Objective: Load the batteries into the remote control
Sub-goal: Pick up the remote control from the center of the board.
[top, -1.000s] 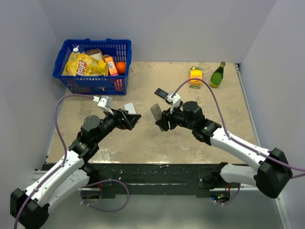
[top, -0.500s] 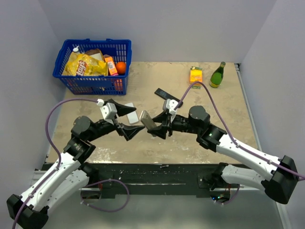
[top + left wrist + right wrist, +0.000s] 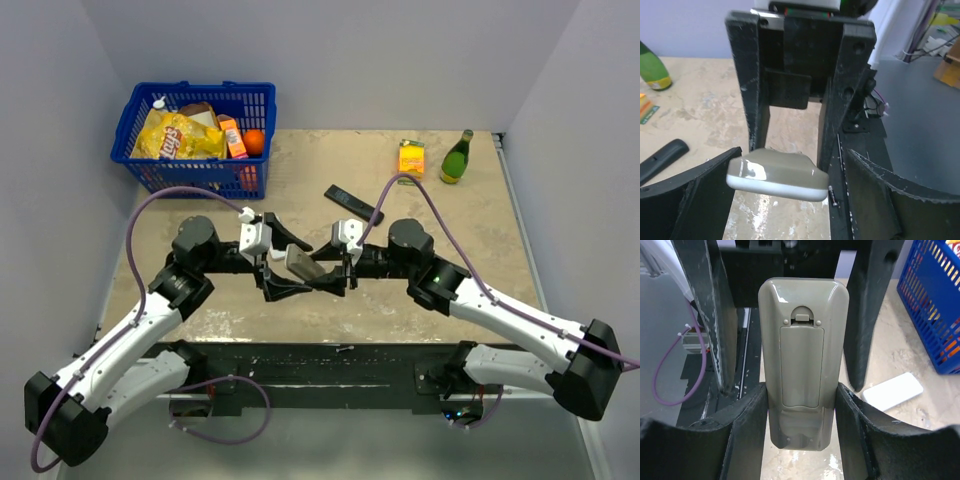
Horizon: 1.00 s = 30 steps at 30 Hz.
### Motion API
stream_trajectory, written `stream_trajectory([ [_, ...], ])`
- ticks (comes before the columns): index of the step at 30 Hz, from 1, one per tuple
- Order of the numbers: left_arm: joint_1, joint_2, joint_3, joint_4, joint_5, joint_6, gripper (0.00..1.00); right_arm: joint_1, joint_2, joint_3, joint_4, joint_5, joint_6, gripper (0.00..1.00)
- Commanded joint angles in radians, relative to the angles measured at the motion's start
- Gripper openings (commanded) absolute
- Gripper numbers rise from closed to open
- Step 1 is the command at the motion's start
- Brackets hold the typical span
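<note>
Swung in from nine o'clock, the left gripper now straddles, open-jawed, the remote the right gripper clamps, likely to take it over.

Bright, even, diffuse light from overhead; no hard-edged shadows anywhere. Top view: sharp across the frame; soft, faint shadows beneath both arms on the table; pale walls greying toward the corners; blue basket saturated, not blown out. Left wrist view: white glare patch on the glossy end of the remote control; left fingers near-black, slightly soft, little surface detail; far right background hazy. Right wrist view: remote control evenly lit and crisp, mild sheen along its top edge; right fingers blurred at the bottom; straight edges bow toward the frame borders.
</note>
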Motion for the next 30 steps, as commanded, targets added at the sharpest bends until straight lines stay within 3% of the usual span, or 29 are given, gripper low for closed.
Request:
stream_trajectory([
  [1, 0.002, -0.003, 0.042, -0.042, 0.117, 0.114, 0.85, 0.005, -0.015, 0.06, 0.016, -0.031, -0.054, 0.04],
  [9, 0.0, -0.017, 0.028, -0.016, 0.118, 0.117, 0.58, 0.006, -0.001, 0.061, -0.02, -0.04, -0.098, 0.04],
  [16, 0.0, -0.011, 0.018, 0.007, 0.143, 0.101, 0.15, 0.006, 0.014, 0.06, -0.035, -0.054, -0.112, 0.05],
  [19, 0.0, -0.027, 0.008, -0.011, 0.112, 0.126, 0.05, 0.005, 0.014, 0.069, -0.055, -0.04, -0.115, 0.09],
  [22, 0.0, -0.05, -0.01, -0.05, 0.072, 0.19, 0.0, 0.006, 0.011, 0.084, -0.085, 0.006, -0.086, 0.5],
  [23, 0.0, -0.066, -0.013, -0.06, 0.058, 0.209, 0.0, 0.006, 0.009, 0.098, -0.119, 0.029, -0.053, 0.68],
  [26, 0.0, -0.099, -0.028, -0.119, -0.007, 0.299, 0.0, 0.006, 0.0, 0.132, -0.17, 0.115, 0.027, 0.87],
  [30, 0.0, -0.129, -0.071, -0.13, -0.077, 0.38, 0.0, 0.006, -0.03, 0.167, -0.21, 0.179, 0.173, 0.96],
])
